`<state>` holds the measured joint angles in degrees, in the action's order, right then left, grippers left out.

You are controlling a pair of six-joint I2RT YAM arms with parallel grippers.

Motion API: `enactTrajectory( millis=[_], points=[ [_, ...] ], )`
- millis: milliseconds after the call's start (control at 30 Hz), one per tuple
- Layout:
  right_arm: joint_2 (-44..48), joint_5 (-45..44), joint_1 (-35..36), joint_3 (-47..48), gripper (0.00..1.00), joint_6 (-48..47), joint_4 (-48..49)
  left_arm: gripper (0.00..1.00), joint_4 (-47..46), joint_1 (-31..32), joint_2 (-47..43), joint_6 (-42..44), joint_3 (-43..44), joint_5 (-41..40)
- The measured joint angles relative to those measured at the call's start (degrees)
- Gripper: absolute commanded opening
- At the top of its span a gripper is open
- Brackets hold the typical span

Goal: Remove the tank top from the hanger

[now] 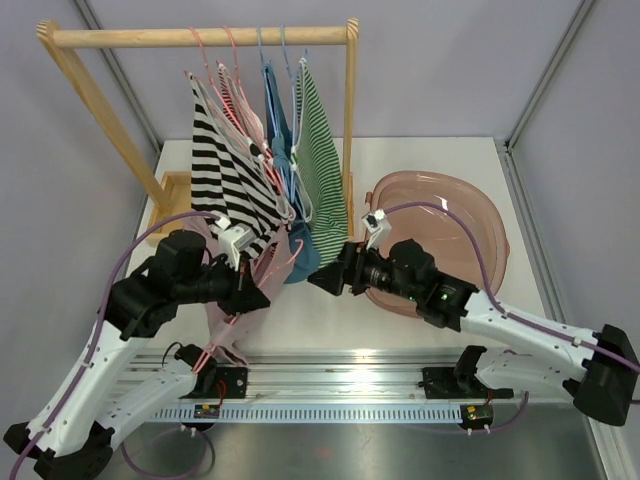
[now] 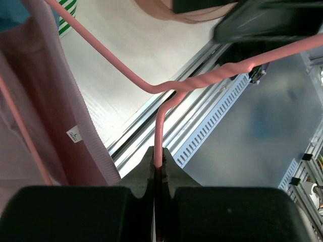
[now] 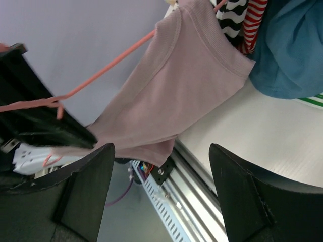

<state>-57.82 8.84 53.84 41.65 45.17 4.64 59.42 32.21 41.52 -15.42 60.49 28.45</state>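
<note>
Pink hanger (image 2: 202,80) in the left gripper, bearing one tank top (image 3: 176,85); one basin (image 1: 470,195)

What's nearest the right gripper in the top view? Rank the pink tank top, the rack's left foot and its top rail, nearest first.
1. Pink tank top, just left of the right gripper.
2. Rack's left foot, back-left on the table.
3. Top rail, highest and farthest back.
</note>
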Motion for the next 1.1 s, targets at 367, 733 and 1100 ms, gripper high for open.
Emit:
enactTrajectory(
  millis=[367,733,1100],
  points=[
    [-11.4,-9.8,3.8,-2.5,0.82,-0.2,17.1,0.00,-10.1,0.1,-6.4,-7.8,-5.8,6.2],
    [-20.6,-9.7,5.9,3.8,0.80,-3.0,23.3,0.00,-8.5,0.2,-11.3,-9.5,-7.6,6.0],
    [-23.3,-11.2,6.9,8.5,0.15,-6.5,21.9,0.00,-7.6,0.2,-11.6,-9.4,-7.6,5.7]
  ],
)
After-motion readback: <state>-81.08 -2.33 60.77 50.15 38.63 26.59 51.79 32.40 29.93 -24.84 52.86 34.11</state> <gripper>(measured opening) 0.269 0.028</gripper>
